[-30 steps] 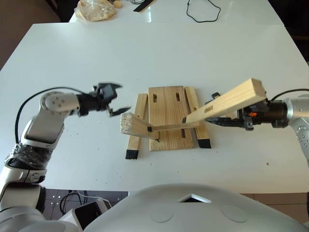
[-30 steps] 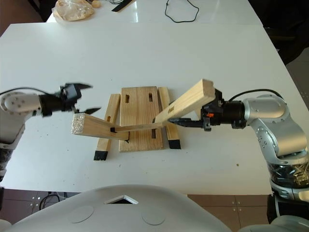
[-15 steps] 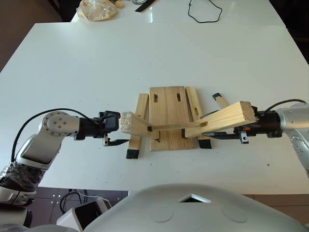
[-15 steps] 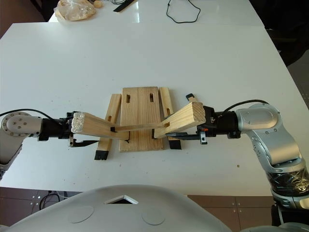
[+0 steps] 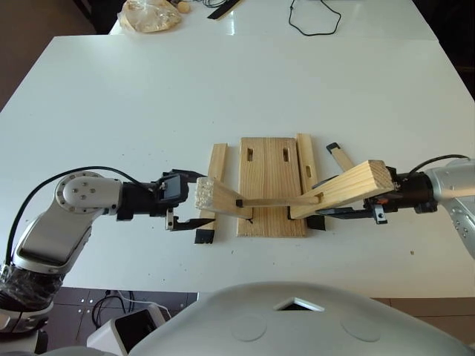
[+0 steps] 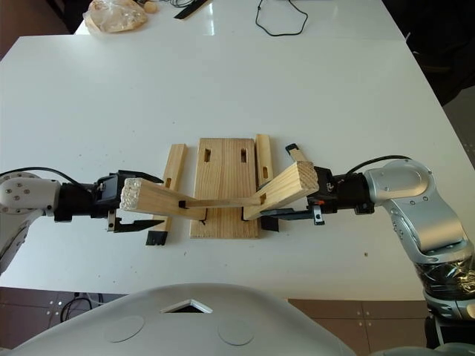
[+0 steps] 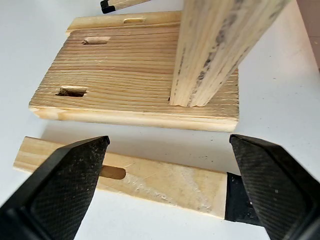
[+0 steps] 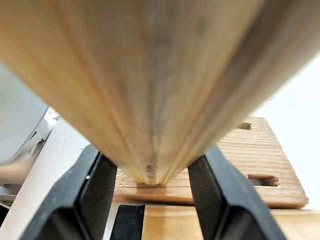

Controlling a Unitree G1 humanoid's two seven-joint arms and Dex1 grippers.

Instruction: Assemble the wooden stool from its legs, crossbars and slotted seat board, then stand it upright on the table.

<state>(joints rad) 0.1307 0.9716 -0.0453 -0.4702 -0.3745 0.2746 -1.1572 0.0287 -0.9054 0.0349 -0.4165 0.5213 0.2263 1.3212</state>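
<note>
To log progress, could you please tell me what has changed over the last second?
The right gripper lowered the right leg it holds; the left gripper swung in, open, to the end of the left leg. The seat board slid towards the robot's right. The loose leg on the robot's left stayed put.

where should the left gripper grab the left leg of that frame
Take the left leg at its raised outer end, from the robot's left: the open left gripper flanks it there, and the crossbar joins nearer the seat board. The right gripper holds the right leg.
</note>
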